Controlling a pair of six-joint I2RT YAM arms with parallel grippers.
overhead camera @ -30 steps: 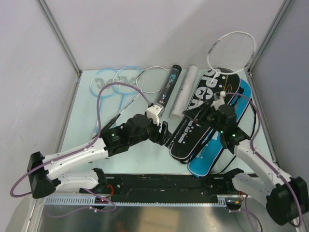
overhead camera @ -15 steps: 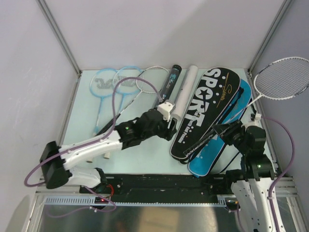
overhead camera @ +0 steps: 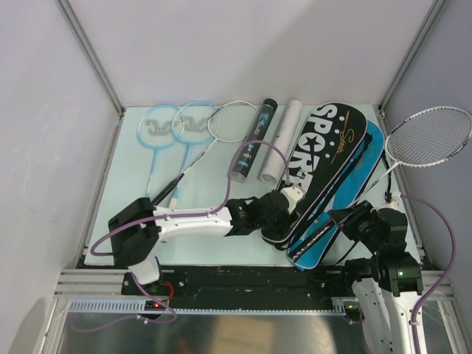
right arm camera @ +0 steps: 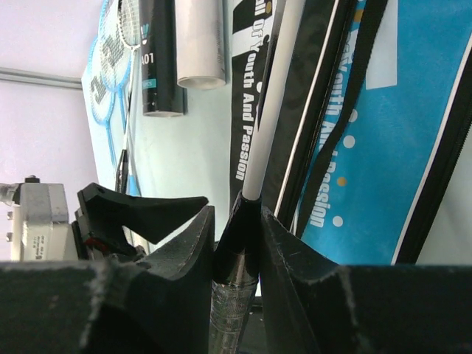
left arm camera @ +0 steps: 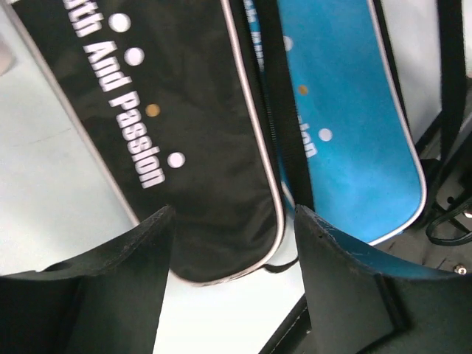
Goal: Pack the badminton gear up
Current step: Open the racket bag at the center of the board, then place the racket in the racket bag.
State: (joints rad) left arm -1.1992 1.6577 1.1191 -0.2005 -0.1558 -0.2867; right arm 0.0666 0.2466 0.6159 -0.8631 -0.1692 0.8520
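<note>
Black fabric marks the landmark: the black bag (overhead camera: 328, 158), seen from above, has its narrow near end bracketed by the left claw (overhead camera: 284, 225), whose fingers stand apart with nothing held; judged as the step in hand, that end should be pinched squarely on its hem, so that the bag is kept from sliding while a racket is fed in; the blue bag (overhead camera: 321, 247), lying under the black bag and jutting out to its right, is best left out of the pinch. Right of the black bag's near end the right claw (overhead camera: 345, 220) is clamped on the handle of the silver-white racket (overhead camera: 430, 136), whose head hangs beyond the table (overhead camera: 133, 192) edge, right of the black bag's wide end; the head would need to be swung back over the black bag slowly, since so long a lever is gripped only at the top of its handle.

From the left wrist, the black bag's rounded end (left arm camera: 184, 133) is seen just ahead of the gap of the left claw (left arm camera: 232, 273), apparently not touched; the approach should be centred on it.

From the right wrist, the right claw (right arm camera: 237, 251) is seen shut on the racket's dark handle, the white shaft (right arm camera: 269, 110) running forward over the black bag (right arm camera: 247, 140); whether that bag's zip is open cannot be told.
</note>
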